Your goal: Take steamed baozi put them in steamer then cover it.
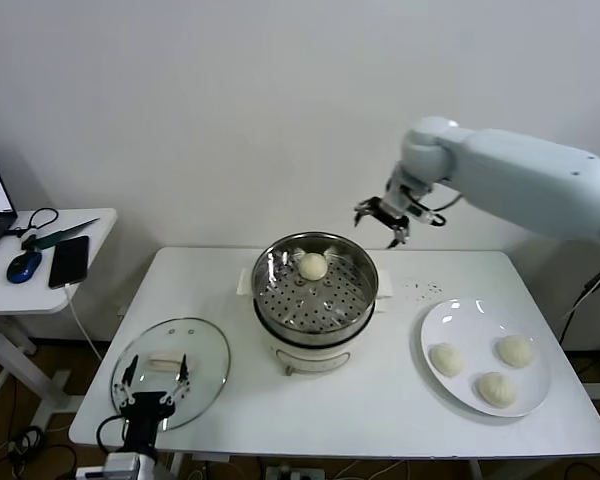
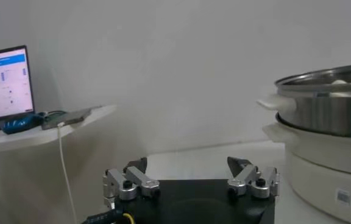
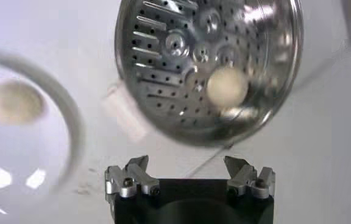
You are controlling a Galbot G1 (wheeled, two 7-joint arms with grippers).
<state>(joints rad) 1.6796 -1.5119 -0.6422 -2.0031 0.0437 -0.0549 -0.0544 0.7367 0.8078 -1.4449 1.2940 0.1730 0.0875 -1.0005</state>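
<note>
While one baozi [image 1: 312,266] sits in steamer [image 1: 314,300], right end effector [image 1: 381,217] apart above, cover handle [image 1: 165,361] lengthwise across.

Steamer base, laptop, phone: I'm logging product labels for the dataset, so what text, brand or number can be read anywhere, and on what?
None can be read.
Steamer: a small label on the white base, print too small to read.
Laptop screen: blue header with rows of text, too blurred to read.
Phone: screen dark, nothing shown.
</note>
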